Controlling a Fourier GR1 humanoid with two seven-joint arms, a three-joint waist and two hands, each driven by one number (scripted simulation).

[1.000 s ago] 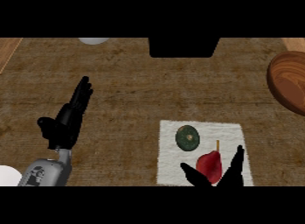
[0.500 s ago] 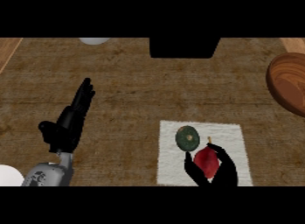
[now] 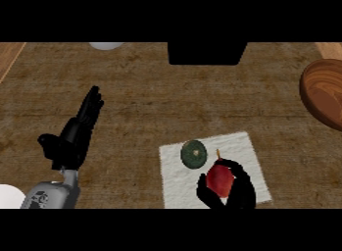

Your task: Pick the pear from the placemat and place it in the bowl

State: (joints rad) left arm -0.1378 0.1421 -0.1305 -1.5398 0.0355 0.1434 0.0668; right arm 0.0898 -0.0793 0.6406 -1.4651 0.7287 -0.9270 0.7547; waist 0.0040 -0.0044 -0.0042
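The right hand (image 3: 231,193) has its fingers (image 3: 240,172) and thumb curled round the red pear (image 3: 220,179), which sits between them over the white placemat (image 3: 242,147), its stem poking out past the fingertips toward a dark green disc (image 3: 194,154) lying just beyond and to the left of them. The wooden bowl (image 3: 331,95) lies well beyond the fingers, up and to the right (partly cut off by the view's edge). The left hand (image 3: 76,135) rests at the left with fingers straight, holding nothing.
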